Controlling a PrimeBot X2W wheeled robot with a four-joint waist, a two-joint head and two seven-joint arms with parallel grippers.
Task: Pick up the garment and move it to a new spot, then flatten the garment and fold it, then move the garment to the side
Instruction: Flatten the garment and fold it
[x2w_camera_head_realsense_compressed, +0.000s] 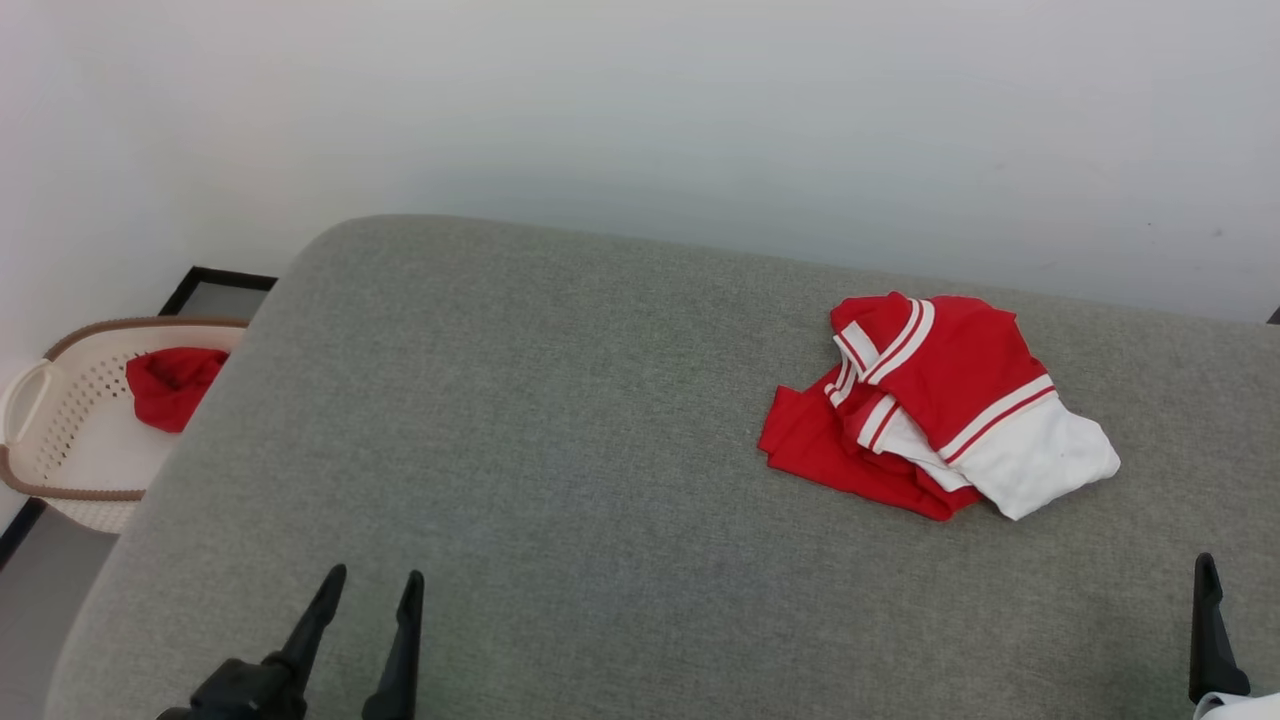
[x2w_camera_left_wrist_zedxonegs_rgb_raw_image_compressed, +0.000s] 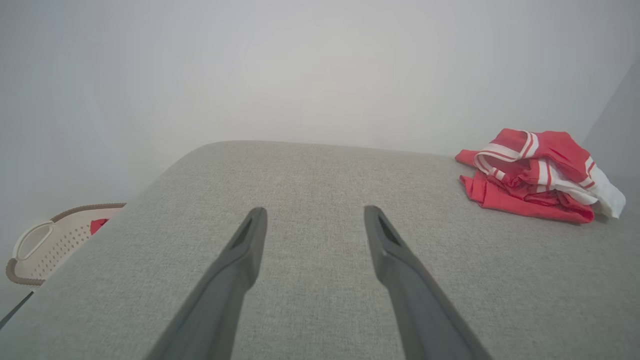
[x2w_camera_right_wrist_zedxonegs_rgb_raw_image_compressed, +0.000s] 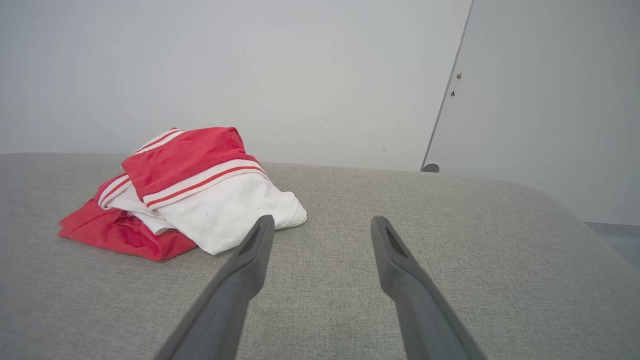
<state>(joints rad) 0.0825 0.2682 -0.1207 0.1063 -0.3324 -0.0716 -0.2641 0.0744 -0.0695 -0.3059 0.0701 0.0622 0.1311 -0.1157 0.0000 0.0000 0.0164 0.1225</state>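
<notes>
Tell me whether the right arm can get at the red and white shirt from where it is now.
Probably yes. The right gripper is open and near the garment, which lies crumpled ahead and to its left on the grey cushion, with nothing standing between them.

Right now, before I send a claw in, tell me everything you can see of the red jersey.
The garment is a bright red jersey with white sleeve fabric and red-white striped trim, thin and soft-looking. It lies crumpled in a loose heap, folded over itself, white part toward the robot's right; no lettering shows. It rests on the right half of the grey upholstered surface, near the far edge. Nothing else touches it.
</notes>
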